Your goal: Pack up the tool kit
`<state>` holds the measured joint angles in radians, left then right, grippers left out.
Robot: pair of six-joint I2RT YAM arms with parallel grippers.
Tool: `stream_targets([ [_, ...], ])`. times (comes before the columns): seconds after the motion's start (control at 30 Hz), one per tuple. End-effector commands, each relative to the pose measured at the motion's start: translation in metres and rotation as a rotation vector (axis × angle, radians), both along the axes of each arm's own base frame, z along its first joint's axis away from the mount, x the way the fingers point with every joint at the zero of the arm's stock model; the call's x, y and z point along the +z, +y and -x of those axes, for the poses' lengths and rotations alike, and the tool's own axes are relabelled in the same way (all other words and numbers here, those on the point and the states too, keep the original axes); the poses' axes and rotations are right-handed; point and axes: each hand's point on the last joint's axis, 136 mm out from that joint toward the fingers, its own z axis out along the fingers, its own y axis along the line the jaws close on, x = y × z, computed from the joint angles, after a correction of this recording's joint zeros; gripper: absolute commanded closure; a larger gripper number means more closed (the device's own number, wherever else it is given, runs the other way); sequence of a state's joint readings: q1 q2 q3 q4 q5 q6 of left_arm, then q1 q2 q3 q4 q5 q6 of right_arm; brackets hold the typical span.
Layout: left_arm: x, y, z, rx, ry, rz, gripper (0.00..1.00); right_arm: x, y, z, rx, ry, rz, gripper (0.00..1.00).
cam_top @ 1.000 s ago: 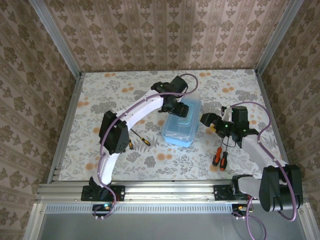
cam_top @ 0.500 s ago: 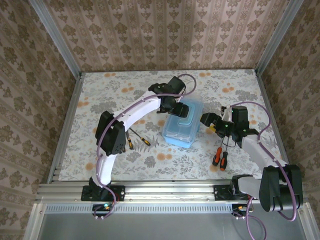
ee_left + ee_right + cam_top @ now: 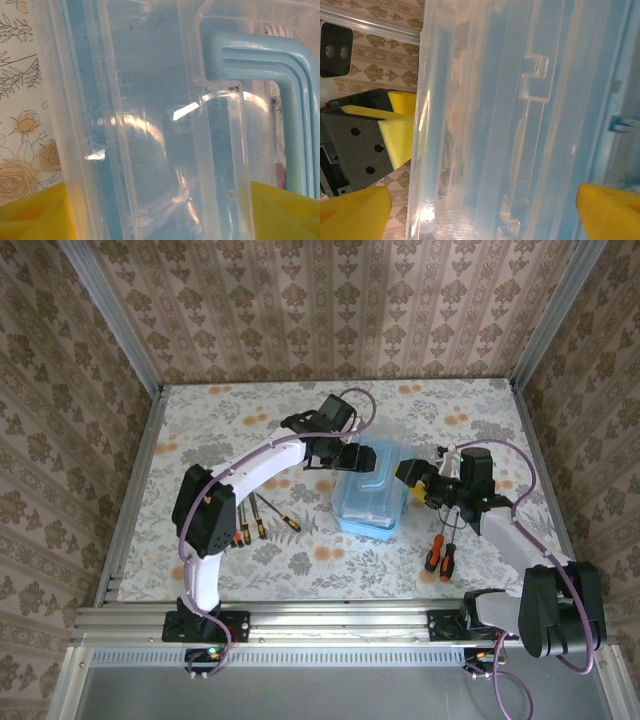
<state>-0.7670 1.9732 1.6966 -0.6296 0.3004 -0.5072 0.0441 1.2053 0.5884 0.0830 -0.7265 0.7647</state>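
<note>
Seen from above, the light-blue translucent case [image 3: 365,502] lies partly open near the middle of the flowered table [image 3: 200,430]. The left gripper [image 3: 366,458] sits at the case's 12 o'clock end. Its jaws are spread astride the clear lid beside the blue handle [image 3: 295,125], and whether they actually press on the case cannot be told. The right gripper [image 3: 412,476] is at the case's 2 o'clock corner with its jaws wide apart, one yellow finger [image 3: 355,210] standing clear of the case wall.

One group of screwdrivers [image 3: 262,520] lies loose on the table at the case's 9 o'clock. Another pair [image 3: 438,555] lies at its 4 o'clock.

The main risk is that both arms crowd the same end of the case. If they push unevenly, the light case could twist or slide, or the fingers could collide. A slipping pinch on the smooth lid could also drop it shut.
</note>
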Motion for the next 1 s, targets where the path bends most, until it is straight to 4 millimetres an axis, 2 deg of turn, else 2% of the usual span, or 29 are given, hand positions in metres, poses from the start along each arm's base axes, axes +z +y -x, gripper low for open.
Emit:
stream_targets([
  [0.0, 0.016, -0.008, 0.004, 0.010, 0.031, 0.102, 0.46, 0.018, 0.011, -0.008, 0.037, -0.038, -0.058, 0.04],
  [0.27, 0.017, -0.007, 0.004, 0.012, 0.030, 0.120, 0.46, 0.029, 0.028, -0.009, 0.085, -0.064, -0.098, 0.05],
  [0.5, 0.019, -0.003, 0.003, 0.021, 0.028, 0.121, 0.46, 0.036, 0.026, -0.003, 0.087, -0.083, -0.073, 0.05],
  [0.73, 0.032, -0.005, 0.003, 0.025, 0.017, 0.179, 0.46, 0.036, 0.024, 0.002, 0.101, -0.073, -0.033, 0.05],
  [0.97, 0.038, -0.002, 0.002, 0.034, 0.008, 0.202, 0.47, 0.019, 0.010, 0.004, 0.053, -0.009, 0.061, 0.05],
])
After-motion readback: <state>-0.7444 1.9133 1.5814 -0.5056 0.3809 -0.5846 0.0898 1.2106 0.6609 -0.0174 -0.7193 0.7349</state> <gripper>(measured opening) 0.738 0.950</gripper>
